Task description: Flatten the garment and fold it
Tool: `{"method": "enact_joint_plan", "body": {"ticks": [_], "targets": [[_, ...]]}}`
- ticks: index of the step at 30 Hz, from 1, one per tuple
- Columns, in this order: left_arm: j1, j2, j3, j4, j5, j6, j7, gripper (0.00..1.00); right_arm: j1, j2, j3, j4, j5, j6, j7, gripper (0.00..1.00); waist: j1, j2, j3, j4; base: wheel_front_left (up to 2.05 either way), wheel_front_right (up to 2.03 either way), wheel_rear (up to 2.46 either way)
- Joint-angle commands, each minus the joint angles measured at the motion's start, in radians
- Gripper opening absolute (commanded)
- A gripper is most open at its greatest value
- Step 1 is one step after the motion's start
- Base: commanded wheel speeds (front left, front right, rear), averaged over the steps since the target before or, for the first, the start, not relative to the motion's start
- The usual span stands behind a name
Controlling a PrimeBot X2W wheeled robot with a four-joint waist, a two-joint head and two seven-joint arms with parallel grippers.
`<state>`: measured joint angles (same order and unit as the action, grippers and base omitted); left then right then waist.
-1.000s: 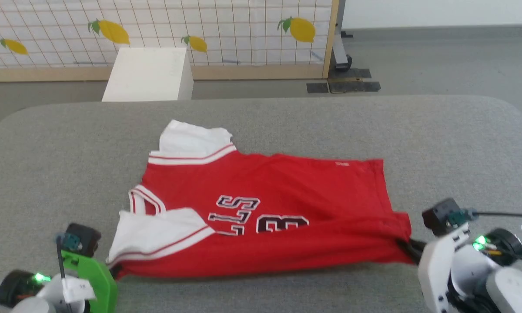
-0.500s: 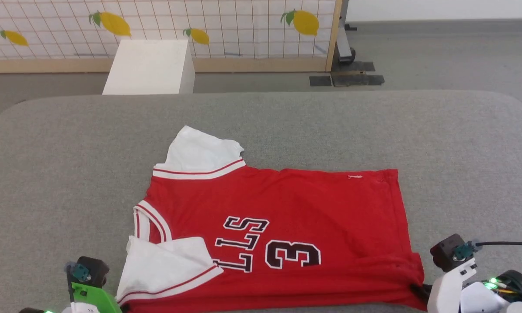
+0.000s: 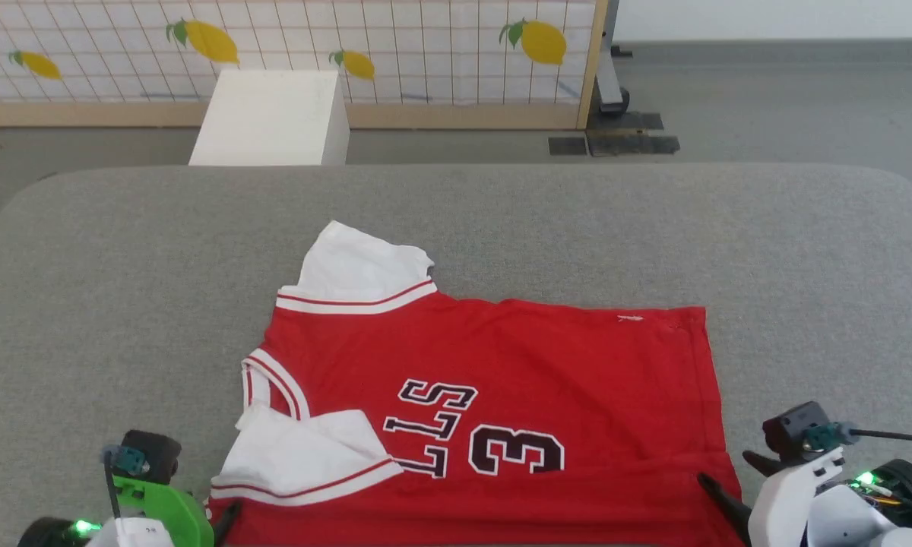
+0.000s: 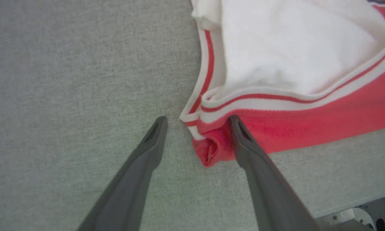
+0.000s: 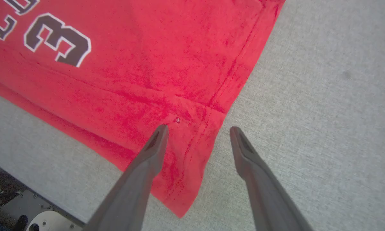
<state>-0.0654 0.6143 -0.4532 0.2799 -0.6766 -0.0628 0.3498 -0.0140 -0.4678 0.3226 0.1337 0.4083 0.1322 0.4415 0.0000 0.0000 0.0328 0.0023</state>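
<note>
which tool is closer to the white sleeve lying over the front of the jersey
Left. The left tool stands open at the corner of the jersey, right beside that white sleeve; the right tool is open at the hem, the opposite end.

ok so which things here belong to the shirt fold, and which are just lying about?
Job: red shirt, lying on the grey table; left hand, open at its sleeve-side corner; right hand, open at its hem corner.
Lying about: white box, lemon-print screen, dark floor plates, all beyond the table.
</note>
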Motion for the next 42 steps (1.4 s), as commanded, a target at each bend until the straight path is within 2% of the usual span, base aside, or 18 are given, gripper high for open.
{"method": "enact_joint_plan", "body": {"ticks": [1,6,9,13,17,21,25,32,36,42], "targets": [[0.006,0.019,0.012,-0.033,0.009,0.014,-0.014,1.0,0.026,0.015,-0.028,-0.032,-0.017,-0.002,-0.023,1.0,0.0,0.0,-0.023,0.012,0.0,0.0,0.0],[0.007,0.073,0.055,-0.183,0.043,0.066,-0.046,1.0,0.082,0.069,-0.136,-0.147,-0.072,-0.002,-0.082,1.0,0.0,0.0,-0.035,0.016,0.0,0.0,0.0],[-0.021,0.084,0.083,-0.242,0.077,0.105,-0.083,1.0,0.092,0.13,-0.201,-0.208,-0.113,-0.002,-0.149,1.0,0.0,0.0,-0.03,0.006,0.0,0.0,0.0],[-0.09,0.091,0.085,-0.254,0.155,0.139,-0.127,1.0,0.088,0.22,-0.264,-0.256,-0.157,-0.002,-0.249,1.0,0.0,0.0,-0.011,-0.025,0.0,0.0,0.0],[-0.185,0.086,0.074,-0.23,0.209,0.144,-0.144,1.0,0.071,0.302,-0.33,-0.282,-0.196,-0.002,-0.364,1.0,0.0,0.0,0.025,-0.065,0.0,0.0,0.0],[-0.3,0.074,0.058,-0.168,0.236,0.119,-0.137,1.0,0.052,0.363,-0.382,-0.293,-0.221,-0.002,-0.465,1.0,0.0,0.0,0.078,-0.101,0.0,0.0,0.0],[-0.431,0.054,0.034,-0.071,0.238,0.069,-0.091,1.0,0.031,0.392,-0.404,-0.289,-0.241,-0.002,-0.533,1.0,0.0,0.0,0.146,-0.13,0.0,0.0,0.0],[-0.677,0.014,-0.023,0.116,0.217,-0.027,0.072,1.0,-0.02,0.412,-0.405,-0.261,-0.261,-0.002,-0.589,1.0,0.0,0.0,0.255,-0.168,0.0,0.0,0.0],[-0.786,-0.01,-0.047,0.217,0.156,-0.054,0.203,1.0,-0.052,0.415,-0.394,-0.241,-0.27,-0.002,-0.599,1.0,0.0,0.0,0.307,-0.183,0.0,0.0,0.0],[-0.922,-0.034,-0.033,0.345,0.006,-0.065,0.4,1.0,-0.103,0.417,-0.375,-0.215,-0.277,-0.002,-0.601,1.0,0.0,0.0,0.373,-0.217,0.0,0.0,0.0]]}}
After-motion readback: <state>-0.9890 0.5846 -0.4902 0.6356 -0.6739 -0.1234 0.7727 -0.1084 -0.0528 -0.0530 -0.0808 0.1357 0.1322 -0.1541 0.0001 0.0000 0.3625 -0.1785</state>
